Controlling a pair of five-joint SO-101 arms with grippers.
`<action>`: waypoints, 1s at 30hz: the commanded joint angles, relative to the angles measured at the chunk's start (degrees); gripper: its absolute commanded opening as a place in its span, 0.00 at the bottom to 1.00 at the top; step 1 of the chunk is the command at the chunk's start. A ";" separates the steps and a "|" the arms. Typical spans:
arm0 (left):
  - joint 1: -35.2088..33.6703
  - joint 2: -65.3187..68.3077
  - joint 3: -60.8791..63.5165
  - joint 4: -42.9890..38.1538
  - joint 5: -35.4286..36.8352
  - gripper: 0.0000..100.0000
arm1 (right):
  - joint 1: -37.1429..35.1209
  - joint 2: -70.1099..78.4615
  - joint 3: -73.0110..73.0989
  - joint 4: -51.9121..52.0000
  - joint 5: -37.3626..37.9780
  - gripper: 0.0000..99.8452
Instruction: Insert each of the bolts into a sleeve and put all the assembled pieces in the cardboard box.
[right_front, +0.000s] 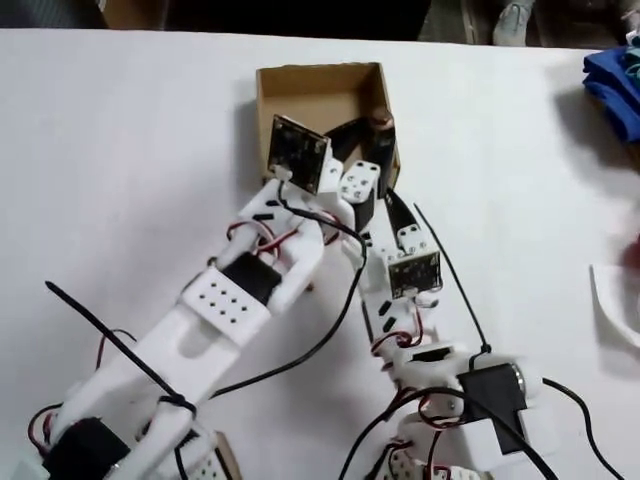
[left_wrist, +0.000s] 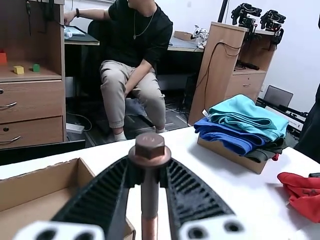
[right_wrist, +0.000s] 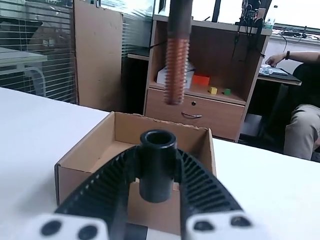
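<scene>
Copper-coloured bolt (left_wrist: 150, 150) stands upright in the left end effector (left_wrist: 150, 167), clenched just below its hex head, with the shaft hanging down between the black ribbed fingers (left_wrist: 107, 200). Right end effector (right_wrist: 157, 155) grasps the black sleeve (right_wrist: 157, 167), also upright with its open mouth facing up. From the right wrist, the bolt's threaded tip hangs above the sleeve mouth with a clear gap, a little off its centre line, and has not yet entered it. Cardboard box (right_front: 320, 95) sits at the far middle of the white surface (right_front: 120, 130), open side up; what shows of its floor is bare. From above, the left arm (right_front: 230, 300) runs from the near left up to the box's near edge, and its end effector carries the bolt over the near right part of the box. Right arm (right_front: 410, 330) comes up from the near middle and stops just near of the box's right corner. The sleeve itself is hard to make out from above, hidden among the arm parts. Folded clothes (right_front: 612, 85), blue and teal, lie at the far right edge of the surface. Red cloth (left_wrist: 302, 192) lies near them, on the surface.
</scene>
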 joint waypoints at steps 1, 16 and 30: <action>0.00 -0.18 -0.48 -1.14 -0.62 0.02 | 0.48 -0.31 -1.93 -1.63 0.53 0.02; -0.09 3.69 -1.01 0.88 -0.62 0.02 | 0.75 -0.31 -1.85 -1.89 0.62 0.02; -1.49 3.60 -0.57 1.32 -0.62 0.02 | 1.19 -0.31 -1.93 -1.89 0.62 0.02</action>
